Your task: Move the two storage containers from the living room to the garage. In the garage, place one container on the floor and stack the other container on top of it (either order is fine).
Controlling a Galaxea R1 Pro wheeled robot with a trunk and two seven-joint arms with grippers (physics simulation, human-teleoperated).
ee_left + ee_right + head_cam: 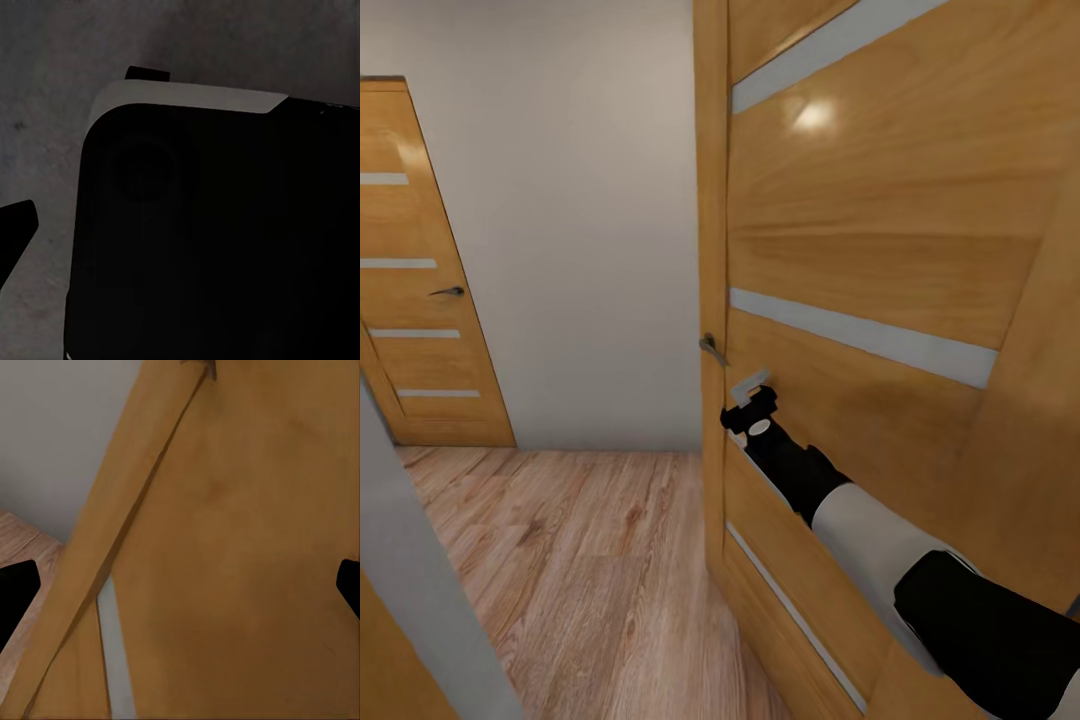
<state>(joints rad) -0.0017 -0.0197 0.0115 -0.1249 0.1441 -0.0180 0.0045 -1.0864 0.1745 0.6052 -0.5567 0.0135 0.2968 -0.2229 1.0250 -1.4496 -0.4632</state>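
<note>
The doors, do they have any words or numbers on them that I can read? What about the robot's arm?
There are none. The near wooden door has only pale frosted strips and a handle. The far door has strips and a handle too. The right arm is plain black and white.

Light wood plank floor [570, 570] meets the white wall and wooden doors

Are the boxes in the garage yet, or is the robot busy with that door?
Nothing looks done yet; I see no boxes. The right gripper is open at the wooden door, below its handle, above a wood floor. Carrying and stacking both remain.
</note>
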